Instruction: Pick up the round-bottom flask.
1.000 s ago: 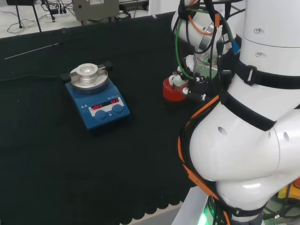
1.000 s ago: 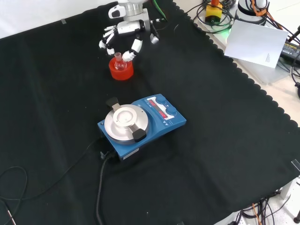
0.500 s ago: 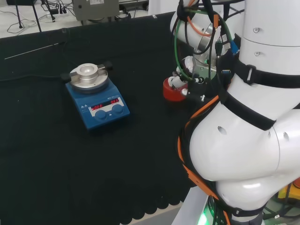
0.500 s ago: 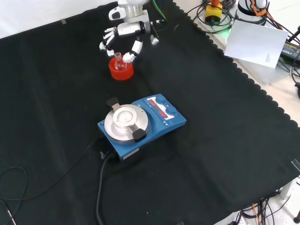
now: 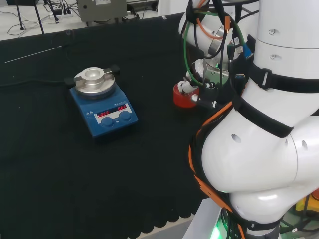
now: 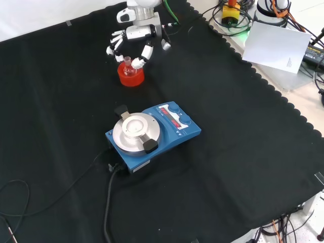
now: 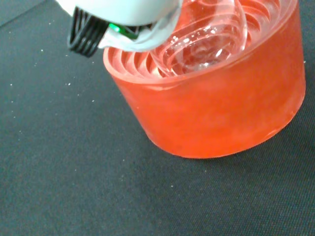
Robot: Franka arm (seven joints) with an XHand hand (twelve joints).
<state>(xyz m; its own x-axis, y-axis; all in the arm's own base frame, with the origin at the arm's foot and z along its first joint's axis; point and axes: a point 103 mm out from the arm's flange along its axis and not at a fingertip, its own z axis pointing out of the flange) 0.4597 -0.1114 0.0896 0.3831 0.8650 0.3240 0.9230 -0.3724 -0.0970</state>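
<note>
We see a blue hotplate point(image 6: 153, 134) sitting on the black cloth point(image 6: 243, 152), its round metal top point(image 6: 135, 130) bare and red digits lit on its front. A black cable point(image 6: 109, 202) trails off it. A white sheet of paper point(image 6: 276, 46) lies just off the cloth's edge.

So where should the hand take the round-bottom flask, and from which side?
Probably by the neck, from above. The round-bottom flask sits upright with its bulb sunk in the red ribbed stand, so only the neck stands clear. The hand is open just above and behind it in the front view, fingers spread around the neck.
</note>
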